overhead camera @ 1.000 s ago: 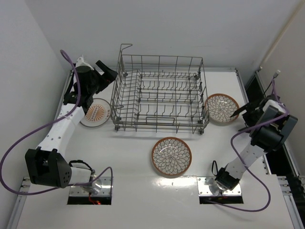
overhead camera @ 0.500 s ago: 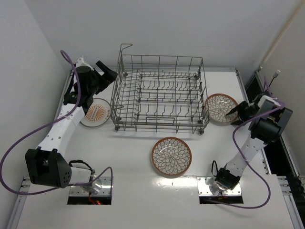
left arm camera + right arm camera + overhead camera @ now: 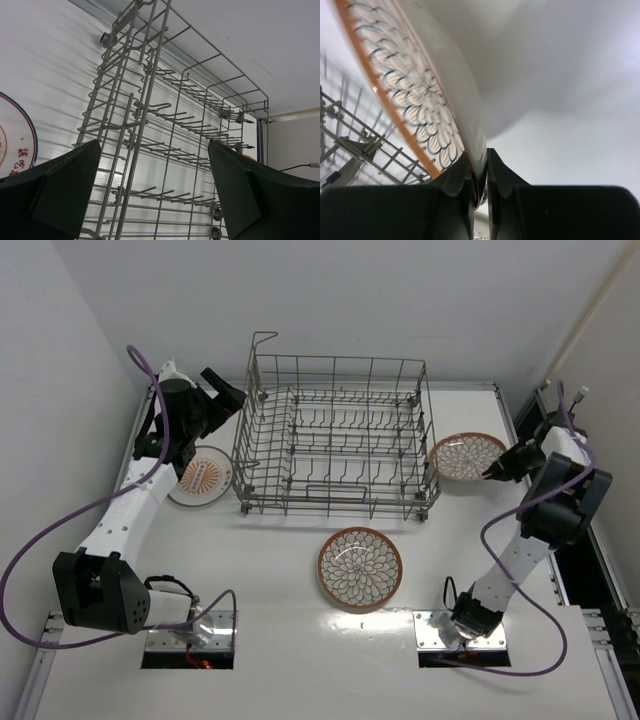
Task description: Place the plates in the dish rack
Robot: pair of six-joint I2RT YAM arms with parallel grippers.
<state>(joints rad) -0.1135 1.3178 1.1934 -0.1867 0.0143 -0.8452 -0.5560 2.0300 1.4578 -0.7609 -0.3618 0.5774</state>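
Raised off the white desk [image 3: 270, 570] and tipped up since a second ago: brown-rimmed petal-patterned round plate [image 3: 466, 456], near the right edge, just beside the large grey wire dish rack [image 3: 335, 495], rim pinched in the closed right hand [image 3: 497, 470]. Left hand [image 3: 225, 392] spread wide, holding nothing, near the far-left corner. White-rimmed orange-sunburst plate [image 3: 200, 476] flat by the left edge. Second petal-patterned plate [image 3: 360, 568] flat toward the near edge, outside the rack.

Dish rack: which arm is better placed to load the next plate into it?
Right. The right gripper is shut on the rim of a petal-pattern plate, tilted up beside the right end of the dish rack. The left gripper is open and holds nothing.
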